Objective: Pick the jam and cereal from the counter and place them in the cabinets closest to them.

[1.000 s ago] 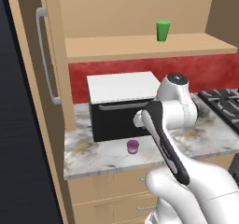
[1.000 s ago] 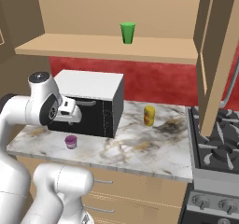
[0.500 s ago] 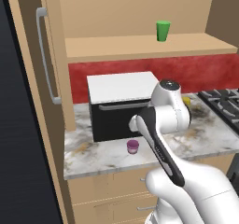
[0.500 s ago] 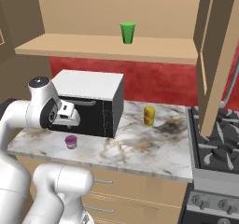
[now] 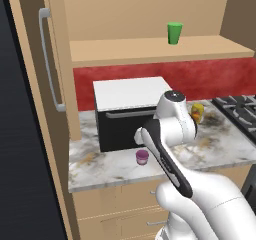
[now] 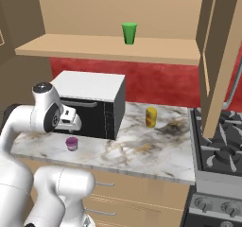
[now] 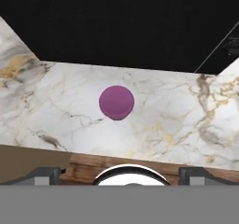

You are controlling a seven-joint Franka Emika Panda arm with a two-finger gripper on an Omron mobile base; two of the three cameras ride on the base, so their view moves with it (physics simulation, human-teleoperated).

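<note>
While above jam (image 7: 116, 102) | claw (image 7: 120, 174) spread wide | counter (image 7: 186, 125) bare around jar

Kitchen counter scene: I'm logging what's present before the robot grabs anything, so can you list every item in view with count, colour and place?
jam: one, purple-magenta jar, on the counter in front of the microwave, untouched.
microwave: one, white top and black front, at the back of the counter.
yellow container: one, on the counter to the right of the microwave.
green cup: one, on the open cabinet shelf above.
counter: one, white marble with gold veins, over tan drawers.
cabinets: light tan wood, doors open, above the counter.
stove: one, dark burners, right of the counter.
gripper: one, open, above the jam.
</note>
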